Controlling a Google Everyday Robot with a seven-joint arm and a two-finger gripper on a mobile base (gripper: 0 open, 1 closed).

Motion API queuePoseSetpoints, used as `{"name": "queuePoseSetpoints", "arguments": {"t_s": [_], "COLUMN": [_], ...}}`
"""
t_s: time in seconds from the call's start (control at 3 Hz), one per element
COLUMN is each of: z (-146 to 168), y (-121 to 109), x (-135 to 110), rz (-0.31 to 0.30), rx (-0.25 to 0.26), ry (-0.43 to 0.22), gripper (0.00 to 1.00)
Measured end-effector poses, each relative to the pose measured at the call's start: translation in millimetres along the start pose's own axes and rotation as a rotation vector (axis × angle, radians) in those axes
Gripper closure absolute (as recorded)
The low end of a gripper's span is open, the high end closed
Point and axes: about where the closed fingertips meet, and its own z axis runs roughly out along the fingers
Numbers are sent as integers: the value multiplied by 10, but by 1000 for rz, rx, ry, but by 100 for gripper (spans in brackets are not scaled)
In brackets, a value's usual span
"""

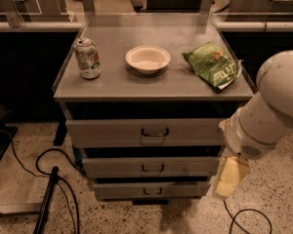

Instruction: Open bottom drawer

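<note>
Speckled floor, end effector beside bottom drawer

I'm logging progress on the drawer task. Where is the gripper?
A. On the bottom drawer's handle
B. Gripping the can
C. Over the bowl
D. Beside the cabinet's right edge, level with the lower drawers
D: the gripper is off the right side of the cabinet, low down, away from the handle of the bottom drawer.

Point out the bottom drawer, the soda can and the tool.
bottom drawer [122,190]: camera view, its front panel.
soda can [88,60]: camera view, its side.
tool [228,182]: camera view, pale tip, right of bottom drawer.
</note>
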Motion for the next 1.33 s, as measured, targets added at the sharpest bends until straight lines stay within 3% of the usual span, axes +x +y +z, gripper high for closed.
{"name": "queuePoseSetpoints", "arguments": {"t_s": [0.67, 1.33], "z": [1389, 1480], "y": [71, 118], "x": [-98, -98], "rz": [-11, -16], "rx": [-62, -79], "ry": [-75, -97], "gripper": [0, 0]}}
